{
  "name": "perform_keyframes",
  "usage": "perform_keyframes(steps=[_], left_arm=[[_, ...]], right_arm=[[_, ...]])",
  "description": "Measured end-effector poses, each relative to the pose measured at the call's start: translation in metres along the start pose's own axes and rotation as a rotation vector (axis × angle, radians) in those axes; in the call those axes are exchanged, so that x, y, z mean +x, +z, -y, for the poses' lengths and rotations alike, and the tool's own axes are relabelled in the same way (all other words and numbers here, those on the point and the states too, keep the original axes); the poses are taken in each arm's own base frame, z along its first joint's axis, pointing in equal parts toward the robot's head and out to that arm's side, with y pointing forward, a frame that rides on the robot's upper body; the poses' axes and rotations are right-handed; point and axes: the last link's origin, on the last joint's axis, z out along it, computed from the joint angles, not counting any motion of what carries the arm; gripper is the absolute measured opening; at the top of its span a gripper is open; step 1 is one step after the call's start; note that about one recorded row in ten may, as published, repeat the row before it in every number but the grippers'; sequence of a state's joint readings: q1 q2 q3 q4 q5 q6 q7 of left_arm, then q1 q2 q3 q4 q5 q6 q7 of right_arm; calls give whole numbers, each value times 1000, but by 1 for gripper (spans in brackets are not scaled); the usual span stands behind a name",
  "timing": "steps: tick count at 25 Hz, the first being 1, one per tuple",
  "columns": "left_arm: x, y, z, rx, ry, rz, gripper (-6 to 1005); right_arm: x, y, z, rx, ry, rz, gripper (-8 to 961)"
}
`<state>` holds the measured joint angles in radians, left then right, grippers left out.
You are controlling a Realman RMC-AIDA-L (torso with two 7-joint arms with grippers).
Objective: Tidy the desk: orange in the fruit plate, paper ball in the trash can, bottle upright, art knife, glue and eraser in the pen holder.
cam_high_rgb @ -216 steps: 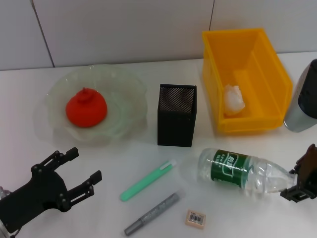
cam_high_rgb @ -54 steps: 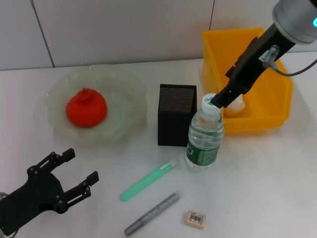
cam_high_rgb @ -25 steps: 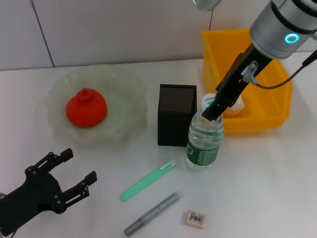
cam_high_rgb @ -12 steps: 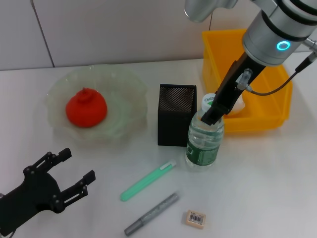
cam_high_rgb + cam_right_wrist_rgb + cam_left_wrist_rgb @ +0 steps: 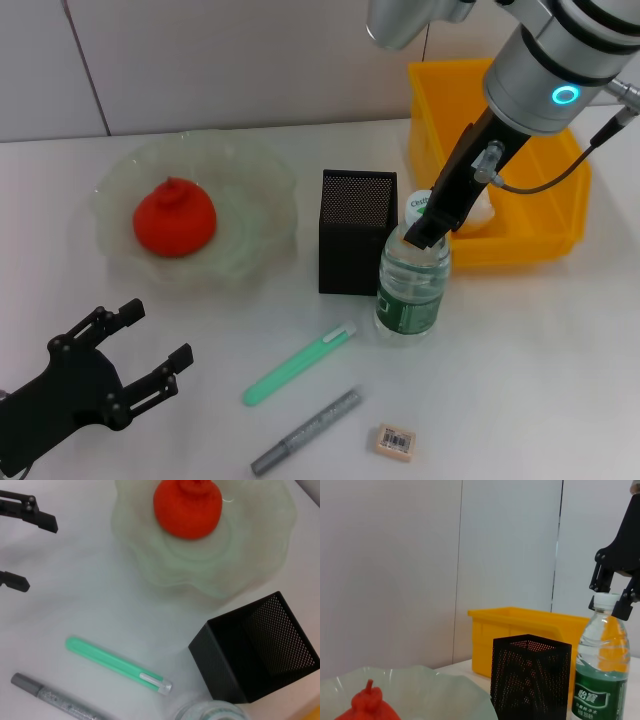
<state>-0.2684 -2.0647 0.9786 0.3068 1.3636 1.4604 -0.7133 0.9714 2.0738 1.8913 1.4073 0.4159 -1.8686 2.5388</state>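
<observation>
The bottle (image 5: 410, 290) stands upright beside the pen holder (image 5: 357, 245). My right gripper (image 5: 422, 228) is at its white cap, with one finger on each side in the left wrist view (image 5: 609, 600). The orange (image 5: 175, 220) lies in the fruit plate (image 5: 255, 180). The paper ball (image 5: 484, 207) lies in the trash can (image 5: 430, 120), partly hidden by my right arm. The green art knife (image 5: 298, 364), the grey glue pen (image 5: 305, 432) and the eraser (image 5: 395, 441) lie on the table in front. My left gripper (image 5: 148, 345) is open and empty at the front left.
The white wall stands close behind the fruit plate and the trash can. The right wrist view shows the pen holder's open top (image 5: 255, 655), the art knife (image 5: 117, 666) and the glue pen (image 5: 55, 700) below it.
The bottle lay on its side several seconds ago and now stands upright. Over the last second my right arm swung slightly left and its gripper sank a little at the cap. The left gripper barely moved.
</observation>
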Motion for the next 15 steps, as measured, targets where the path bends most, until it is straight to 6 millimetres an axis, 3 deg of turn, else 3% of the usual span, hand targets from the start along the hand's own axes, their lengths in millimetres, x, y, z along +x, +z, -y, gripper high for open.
perform_keyframes(steps=[3,15], left_arm=[[0,0,0,0,0,0,827],[-2,-2,-1,5,-6,3,827]], right_arm=[[-1,2,0,2,-8,-2,450],[-6,-12,-1,39,-34,47,426]])
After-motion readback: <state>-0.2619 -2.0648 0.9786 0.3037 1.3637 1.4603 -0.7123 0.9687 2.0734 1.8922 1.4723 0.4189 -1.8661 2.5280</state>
